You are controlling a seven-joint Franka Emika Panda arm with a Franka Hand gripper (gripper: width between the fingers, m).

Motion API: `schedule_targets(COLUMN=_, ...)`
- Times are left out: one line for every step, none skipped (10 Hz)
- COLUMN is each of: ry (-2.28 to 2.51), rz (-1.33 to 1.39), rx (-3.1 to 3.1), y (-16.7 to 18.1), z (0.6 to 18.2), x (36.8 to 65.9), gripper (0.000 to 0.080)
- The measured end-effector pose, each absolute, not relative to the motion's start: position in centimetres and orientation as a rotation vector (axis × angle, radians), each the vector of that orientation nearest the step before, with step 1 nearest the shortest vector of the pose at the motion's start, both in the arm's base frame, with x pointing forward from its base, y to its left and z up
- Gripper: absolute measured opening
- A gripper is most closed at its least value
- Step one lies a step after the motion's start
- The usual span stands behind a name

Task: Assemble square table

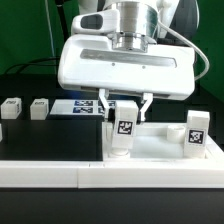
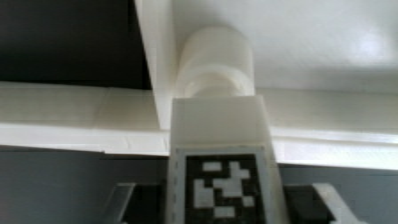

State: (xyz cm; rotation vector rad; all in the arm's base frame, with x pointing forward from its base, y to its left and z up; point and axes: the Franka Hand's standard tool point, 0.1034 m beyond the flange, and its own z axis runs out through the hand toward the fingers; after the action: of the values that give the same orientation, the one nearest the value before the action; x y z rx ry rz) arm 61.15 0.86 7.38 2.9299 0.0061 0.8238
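Observation:
The square table slab lies on the table with its raised rim facing me. My gripper is shut on a white tagged leg and holds it upright over the slab's corner nearest the exterior view's left. In the wrist view the leg runs down from between the fingers, and its round end meets the slab at the corner. A second leg stands upright on the slab at the exterior view's right. Two more tagged legs lie loose at the exterior view's left.
The marker board lies flat behind the slab. A long white rail runs along the front edge of the table. Black cloth covers the table, and a green backdrop stands behind it.

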Motion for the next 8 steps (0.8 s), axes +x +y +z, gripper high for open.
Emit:
schedule_targets(ry=0.010, rz=0.851, rx=2.918, y=0.88, z=7.38, x=61.48, gripper=0.0289)
schedule_targets(ry=0.012, rz=0.876, rx=2.908, y=0.91, z=7.37, x=61.65, gripper=0.0289)
schedule_targets(ry=0.015, rz=0.894, rx=2.900, y=0.94, z=7.38, x=61.75, gripper=0.0289)
schedule_targets(ry=-0.005, rz=0.893, rx=2.901, y=0.97, z=7.39, x=61.77, gripper=0.0289)
schedule_targets(ry=-0.015, rz=0.891, rx=2.903, y=1.02, z=7.40, x=61.78, gripper=0.0289)
schedule_targets(ry=-0.013, rz=0.890, rx=2.902, y=1.00, z=7.39, x=61.78, gripper=0.0290)
schedule_targets(ry=-0.013, rz=0.889, rx=2.903, y=0.98, z=7.35, x=61.75, gripper=0.0290)
schedule_targets(ry=-0.013, rz=0.889, rx=2.902, y=0.97, z=7.34, x=61.75, gripper=0.0503)
